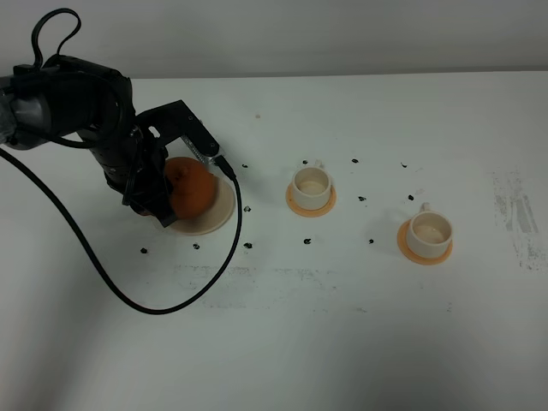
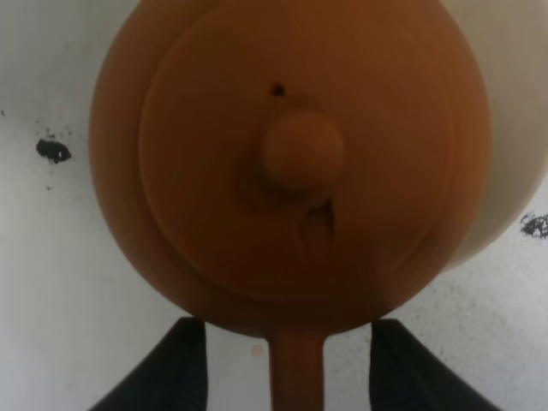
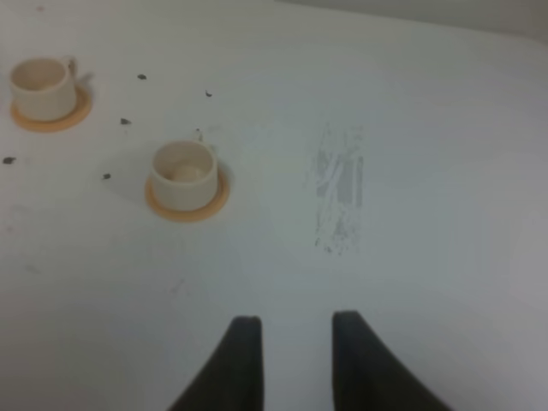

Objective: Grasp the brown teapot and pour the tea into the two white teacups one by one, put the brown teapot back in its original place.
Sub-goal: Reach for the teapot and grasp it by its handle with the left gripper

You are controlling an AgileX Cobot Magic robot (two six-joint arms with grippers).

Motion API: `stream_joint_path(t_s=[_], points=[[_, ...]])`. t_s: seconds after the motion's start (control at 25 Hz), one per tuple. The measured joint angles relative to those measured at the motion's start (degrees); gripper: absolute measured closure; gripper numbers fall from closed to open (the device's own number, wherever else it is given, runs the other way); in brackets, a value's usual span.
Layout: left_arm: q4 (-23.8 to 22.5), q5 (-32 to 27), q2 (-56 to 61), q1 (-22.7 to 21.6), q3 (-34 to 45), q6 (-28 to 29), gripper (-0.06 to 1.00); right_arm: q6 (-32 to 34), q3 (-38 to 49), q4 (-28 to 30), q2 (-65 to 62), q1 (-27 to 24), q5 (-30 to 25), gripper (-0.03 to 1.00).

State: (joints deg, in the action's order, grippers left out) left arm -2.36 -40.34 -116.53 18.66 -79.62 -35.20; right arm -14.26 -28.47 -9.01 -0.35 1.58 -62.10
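Now, brown teapot (image 2: 291, 163) — handle between left claw (image 2: 291, 370)

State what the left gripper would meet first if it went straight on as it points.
The brown teapot: its handle lies between the left gripper's open fingers, though depth is unclear.

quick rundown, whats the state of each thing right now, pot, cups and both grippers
brown teapot: upright on the saucer, lid on, not gripped
teacup nearer the teapot: upright on its coaster, no tea showing inside
farther teacup: upright on its coaster, no tea showing inside
left gripper: open, fingers either side of the teapot handle
right gripper: open, holding nothing, over bare table
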Motion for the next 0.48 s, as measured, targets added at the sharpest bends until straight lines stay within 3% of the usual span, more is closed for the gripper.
stream_joint_path(t_s=[0.2, 0.4, 0.48], points=[[0.1, -0.4, 0.0, 0.0, 0.0, 0.1, 0.54, 0.0, 0.0, 0.0, 0.0, 0.0, 0.0, 0.75], [0.1, -1.9, -0.1, -0.1, 0.0, 0.2, 0.82, 0.0, 0.0, 0.0, 0.0, 0.0, 0.0, 0.75], [0.1, -2.0, -0.1, -0.1, 0.0, 0.2, 0.82, 0.0, 0.0, 0.0, 0.0, 0.0, 0.0, 0.75]])
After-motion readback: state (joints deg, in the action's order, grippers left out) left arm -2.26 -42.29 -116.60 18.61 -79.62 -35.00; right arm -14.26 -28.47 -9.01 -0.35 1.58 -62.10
